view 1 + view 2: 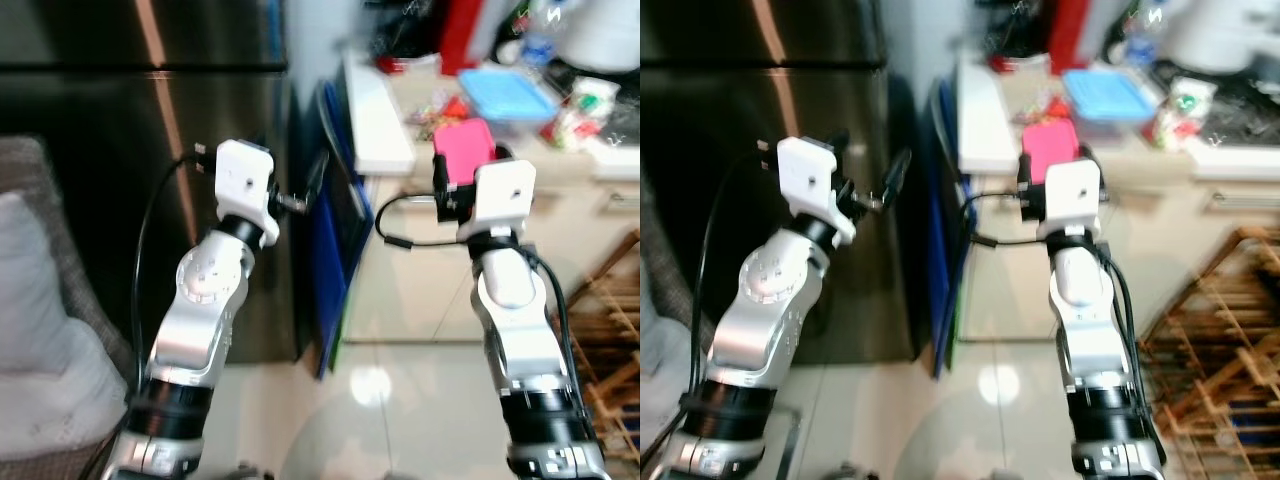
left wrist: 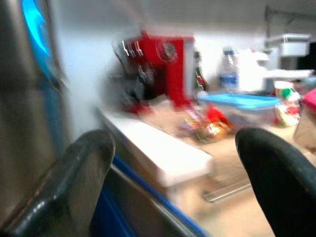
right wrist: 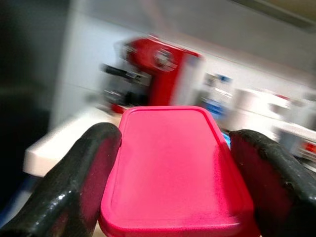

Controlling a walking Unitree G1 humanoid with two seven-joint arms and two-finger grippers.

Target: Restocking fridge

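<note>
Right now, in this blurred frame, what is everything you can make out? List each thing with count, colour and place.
Fridge: one, dark steel, doors shut, ahead on the robot's left.
Counter: one, white edge, ahead on the right.
Pink box: one, pink lid, between the right end effector's fingers.
Blue-lidded box: one, on the counter behind the pink box.
Coffee machine: one, red, at the back of the counter.
Water bottle: one, clear, beside the coffee machine.
Snack packets: several, mixed colours, on the counter; too blurred to count.
Wooden rack: one, brown, on the floor at right.
Left end effector: open, raised near the fridge.
Right end effector: shut on the pink box.
</note>
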